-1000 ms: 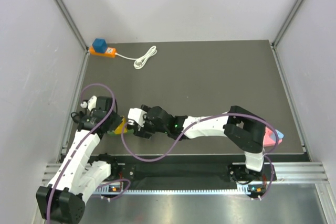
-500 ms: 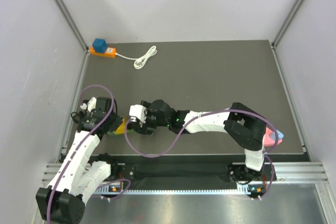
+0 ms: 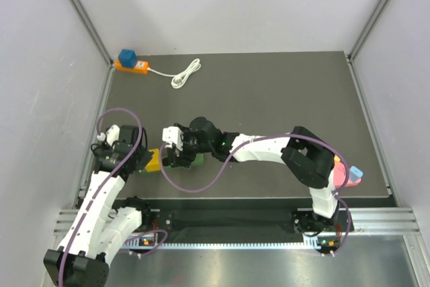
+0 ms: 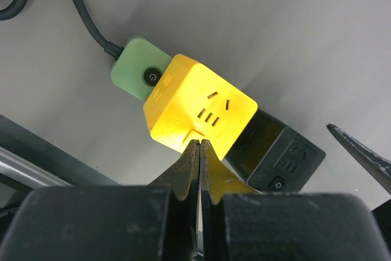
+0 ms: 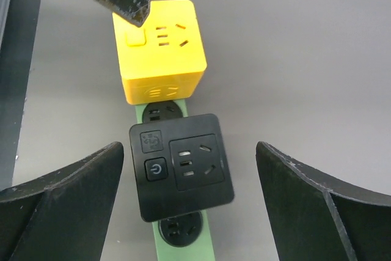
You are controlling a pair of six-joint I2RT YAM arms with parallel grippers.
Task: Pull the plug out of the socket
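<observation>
A green power strip (image 5: 183, 236) lies near the table's front left and carries a yellow cube plug (image 5: 160, 50) and a black cube plug (image 5: 180, 166) side by side. My right gripper (image 5: 189, 151) is open and straddles the black cube, one finger on each side, not touching it. My left gripper (image 4: 200, 145) is shut, its closed tips resting on the yellow cube (image 4: 201, 108) near its edge. The strip's switch end (image 4: 137, 68) and the black cube (image 4: 284, 157) show there too. In the top view the yellow cube (image 3: 154, 160) and strip (image 3: 195, 160) lie between both grippers.
An orange socket block with a blue plug (image 3: 131, 62) and a coiled white cable (image 3: 187, 72) sit at the back left. A pink and blue object (image 3: 349, 174) lies at the front right by the right arm's base. The table's left rail (image 3: 97, 132) runs close by.
The right gripper has shifted a little back and left over the strip, so the green strip now shows beside it. The left arm has edged slightly left.
</observation>
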